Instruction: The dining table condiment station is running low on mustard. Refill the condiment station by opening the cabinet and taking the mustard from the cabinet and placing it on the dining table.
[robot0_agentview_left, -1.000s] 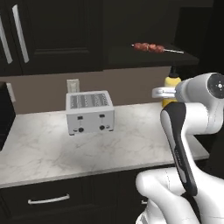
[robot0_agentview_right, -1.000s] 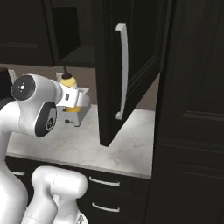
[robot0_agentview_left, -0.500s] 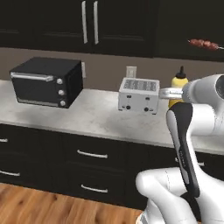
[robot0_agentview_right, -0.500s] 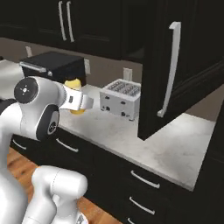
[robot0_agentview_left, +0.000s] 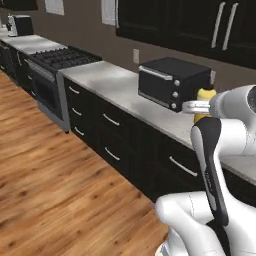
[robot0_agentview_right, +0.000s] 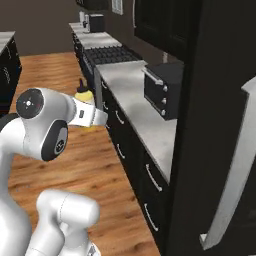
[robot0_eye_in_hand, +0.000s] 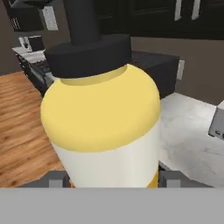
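My gripper (robot0_eye_in_hand: 109, 178) is shut on the mustard (robot0_eye_in_hand: 103, 118), a yellow squeeze bottle with a paler band and a dark cap, gripped low on its body. It stands upright in the hand. In the left base view the mustard (robot0_agentview_left: 206, 94) is held in the gripper (robot0_agentview_left: 200, 106) in front of the counter. In the right base view the mustard (robot0_agentview_right: 83, 94) rides in the gripper (robot0_agentview_right: 91, 116) above the wooden floor. The cabinet door (robot0_agentview_right: 210, 100) hangs open at the right, its silver bar handle (robot0_agentview_right: 234, 170) facing me. I cannot tell whether the pale-topped black unit (robot0_agentview_right: 6, 47) at the far left is the dining table.
A long marble counter (robot0_agentview_left: 115, 82) over black drawers (robot0_agentview_left: 112, 130) runs along the wall. On it sits a black toaster oven (robot0_agentview_left: 172, 85); a stove (robot0_agentview_left: 60, 59) lies further along. Wooden floor (robot0_agentview_left: 55, 190) opens to the left.
The whole picture has swung left, so the base has turned: the toaster has left the picture, and the stove and floor have come in. The mustard stays held in the gripper.
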